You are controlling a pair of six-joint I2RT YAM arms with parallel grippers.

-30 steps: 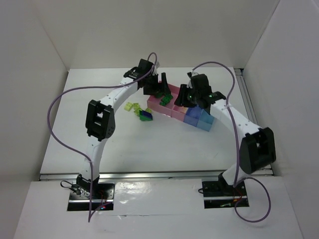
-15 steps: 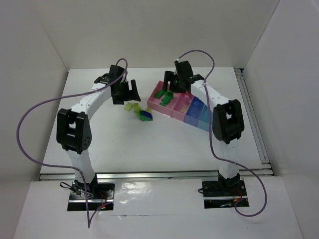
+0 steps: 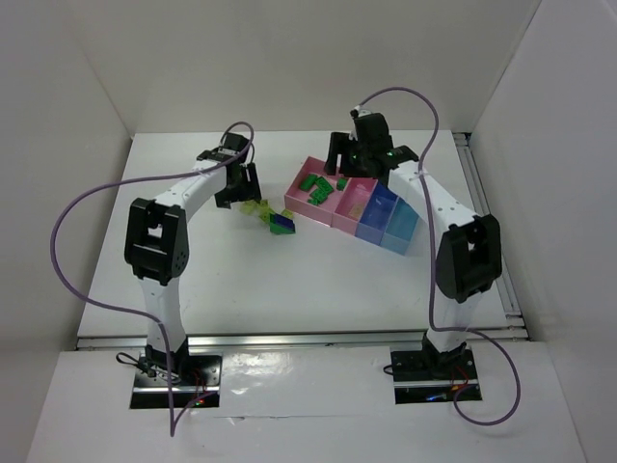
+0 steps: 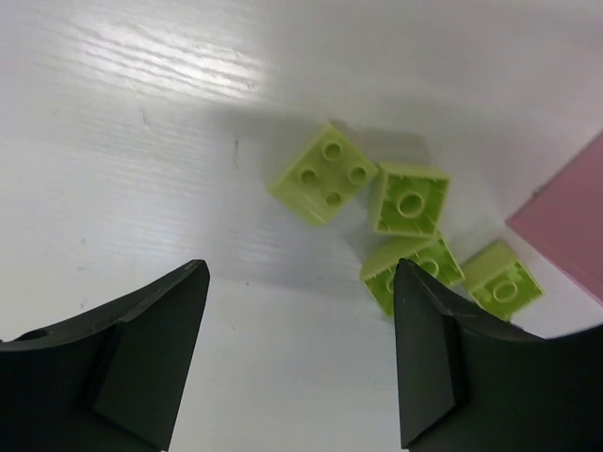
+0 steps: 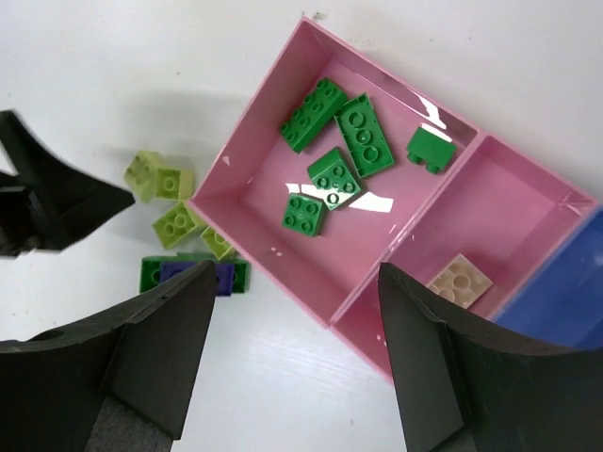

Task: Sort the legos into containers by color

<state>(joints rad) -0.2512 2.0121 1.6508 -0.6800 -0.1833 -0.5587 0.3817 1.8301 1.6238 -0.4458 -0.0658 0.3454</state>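
Left tool [image 4: 301,273] hangs low over the table [image 3: 289,280], fingers spread wide, nothing between them. Just ahead of it lie four yellow-green legos [image 4: 323,174] in a loose cluster. The leftmost is a square brick with studs up; the one beside it [image 4: 410,201] is tipped so its hollow underside faces the camera. To their right sits a dark blue lego [image 5: 212,273], long axis left-right in the right wrist view, seemingly stacked on a dark green one [image 5: 151,273]; the tool finger hides part of it.

Next comes the large pink container [image 5: 247,202], first in a row running diagonally down to the right in the top view. It holds five dark green legos [image 5: 333,176]; the two long ones [image 5: 314,113] lie at an angle to each other near the far wall. The smaller pink compartment [image 5: 509,217] holds one tan brick [image 5: 459,281], studs up. Then come the periwinkle container [image 3: 376,214] and the light-blue container [image 3: 400,231].

Right tool [image 5: 297,273] hovers above the pink container, fingers apart and empty.
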